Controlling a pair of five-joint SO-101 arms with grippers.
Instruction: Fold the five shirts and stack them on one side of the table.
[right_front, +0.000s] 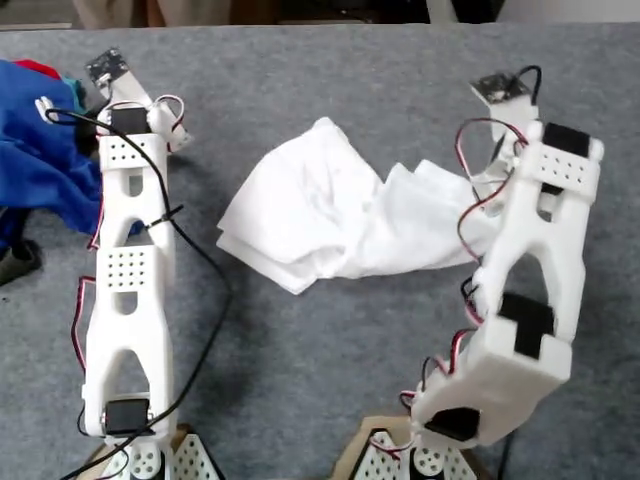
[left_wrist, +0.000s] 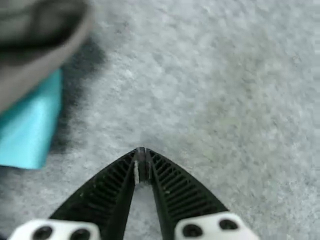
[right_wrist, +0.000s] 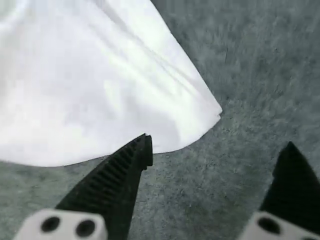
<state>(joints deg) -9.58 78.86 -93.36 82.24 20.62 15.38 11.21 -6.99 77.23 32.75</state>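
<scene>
A white shirt (right_front: 335, 215) lies crumpled and half bunched near the middle of the grey surface (right_front: 330, 360), between the two arms. One end of it runs toward the right arm (right_front: 530, 290) and reaches up against it.

The right gripper (right_wrist: 218, 149) hangs just over that end of the white shirt with its jaws spread wide. One finger (right_wrist: 131, 160) sits at the shirt's hem (right_wrist: 200, 117), and the other is out over bare surface just beside the cloth. Nothing is held between them.

Well apart from the white shirt, on the far side of the left arm (right_front: 125, 280), there is a heap of blue cloth (right_front: 40, 165) with a bit of red (right_front: 35, 68) showing at its far edge.

The left gripper (left_wrist: 141, 155) is pressed together, tips touching, holding nothing, over bare surface. It points away from the white shirt. A fold of light blue cloth (left_wrist: 27, 125) lies near its tips, and a blurred grey shape (left_wrist: 40, 25) sits above that fold.
</scene>
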